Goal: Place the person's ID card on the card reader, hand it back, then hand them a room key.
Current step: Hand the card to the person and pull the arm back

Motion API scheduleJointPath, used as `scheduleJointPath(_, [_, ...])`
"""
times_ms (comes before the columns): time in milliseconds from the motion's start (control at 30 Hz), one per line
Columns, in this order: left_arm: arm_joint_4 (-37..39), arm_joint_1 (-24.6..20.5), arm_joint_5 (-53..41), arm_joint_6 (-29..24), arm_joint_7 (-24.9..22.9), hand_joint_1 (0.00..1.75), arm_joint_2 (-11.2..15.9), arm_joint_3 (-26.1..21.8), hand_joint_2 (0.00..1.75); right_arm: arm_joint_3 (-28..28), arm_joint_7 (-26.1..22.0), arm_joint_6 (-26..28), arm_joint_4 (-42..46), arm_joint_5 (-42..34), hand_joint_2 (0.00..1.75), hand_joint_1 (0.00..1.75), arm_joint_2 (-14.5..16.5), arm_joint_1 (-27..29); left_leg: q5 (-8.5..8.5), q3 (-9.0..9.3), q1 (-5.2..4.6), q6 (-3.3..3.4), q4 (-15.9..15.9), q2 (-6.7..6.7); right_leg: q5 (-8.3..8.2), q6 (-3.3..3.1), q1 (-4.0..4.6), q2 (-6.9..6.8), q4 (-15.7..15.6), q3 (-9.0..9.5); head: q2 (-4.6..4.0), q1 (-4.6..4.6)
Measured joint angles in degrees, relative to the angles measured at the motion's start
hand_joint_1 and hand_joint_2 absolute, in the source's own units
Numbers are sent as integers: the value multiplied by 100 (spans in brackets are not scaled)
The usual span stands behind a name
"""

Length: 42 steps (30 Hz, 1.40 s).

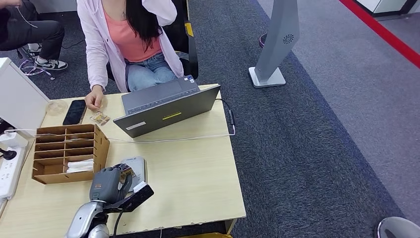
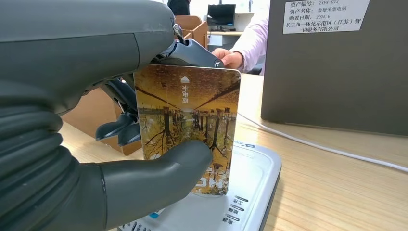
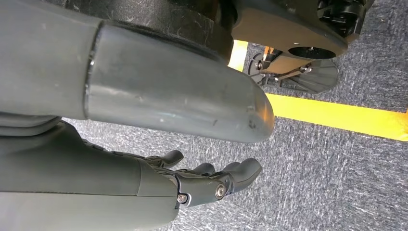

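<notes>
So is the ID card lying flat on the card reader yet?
No: the left hand holds the ID card upright on its edge over the card reader.

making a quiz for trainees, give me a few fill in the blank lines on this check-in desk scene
1. The left hand holds a card over the card ____.
2. The right hand hangs above a grey ____.
3. The person's hand rests on the table beside a black ____.

Missing words: reader; carpet; phone
</notes>
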<state>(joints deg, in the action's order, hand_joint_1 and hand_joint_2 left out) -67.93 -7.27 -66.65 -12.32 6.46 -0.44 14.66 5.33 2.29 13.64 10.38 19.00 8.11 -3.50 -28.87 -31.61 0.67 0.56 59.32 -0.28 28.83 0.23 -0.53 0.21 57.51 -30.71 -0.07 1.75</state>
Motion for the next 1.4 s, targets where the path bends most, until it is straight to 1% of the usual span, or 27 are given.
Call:
scheduleJointPath(200, [7,-9,5,-289,-38,175,28,1,175,0,25,-9,0,65,0,0,0,1,0,0,0,0,0,1,0,0,0,0,0,-1,0,0])
scheduleJointPath(300, [-138,-9,18,-517,19,175,66,-13,175,0,32,-5,0,90,0,0,0,2,3,-2,2,-1,0,0,-1,-1,1,0,0,-2,0,1])
scheduleJointPath(333, [-276,-8,32,-754,160,175,72,-45,175,0,45,-1,-1,123,0,0,0,3,4,-4,3,-1,0,0,-1,-1,1,0,1,-4,0,-1])
scheduleJointPath(367, [-474,-16,62,-1157,372,175,69,-111,175,0,66,4,-1,167,0,0,0,4,6,-7,3,-1,1,-1,-1,-1,1,0,1,-7,0,-2])
scheduleJointPath(433, [-948,-102,139,-2138,756,175,48,-311,175,-1,112,11,-2,267,0,0,1,6,6,-12,3,-1,1,-3,-2,-1,2,-1,2,-11,0,1])
scheduleJointPath(467, [-1184,-182,170,-2483,819,175,50,-418,175,-2,128,10,-2,312,0,0,2,6,7,-12,3,-1,0,-4,-2,-1,2,-2,2,-11,0,4])
scheduleJointPath(500, [-1383,-273,178,-2631,802,175,67,-514,175,-4,138,8,-2,349,0,0,3,5,7,-12,2,-1,0,-4,-2,-1,1,-2,2,-11,0,7])
scheduleJointPath(567, [-1667,-469,160,-2617,717,175,134,-713,175,-10,151,-2,-2,427,0,0,6,5,9,-12,3,-3,0,-4,-4,-2,1,-2,2,-12,0,7])
scheduleJointPath(633, [-1766,-690,143,-2593,675,175,208,-923,175,-17,156,-16,-2,488,0,0,7,3,14,-13,4,-4,0,-5,-6,-4,2,-3,3,-13,0,7])
scheduleJointPath(767, [-1735,-1141,202,-2617,743,175,359,-1258,175,-28,158,-27,-2,554,0,0,7,-5,21,-13,6,-8,-1,-5,-11,-9,2,-3,5,-13,0,4])
scheduleJointPath(900, [-1615,-1419,132,-2636,759,175,427,-1422,175,-30,167,-42,-2,583,0,0,7,-6,22,-14,5,-7,-1,-5,-13,-8,2,-3,5,-15,0,5])
scheduleJointPath(1000, [-1262,-1714,-135,-2636,569,175,505,-1515,175,-41,185,-93,-2,665,0,0,7,-10,23,-15,3,-6,-1,-5,-14,-7,2,-3,5,-15,0,4])
scheduleJointPath(1100, [-673,-2099,-365,-2659,426,175,609,-1601,175,-52,213,-126,-1,731,0,0,10,-11,25,-15,3,-5,-1,-5,-17,-8,1,-3,5,-16,0,4])
scheduleJointPath(1200, [-120,-2422,-460,-2687,382,175,676,-1638,175,-52,216,-127,0,759,0,0,12,-17,28,-15,4,-9,-1,-5,-19,-10,2,-2,5,-16,0,4])
scheduleJointPath(1400, [426,-2679,-521,-2701,380,175,710,-1645,175,-52,216,-125,-2,764,0,0,22,-23,29,-17,3,-11,-1,-4,-20,-11,2,-1,6,-18,0,4])
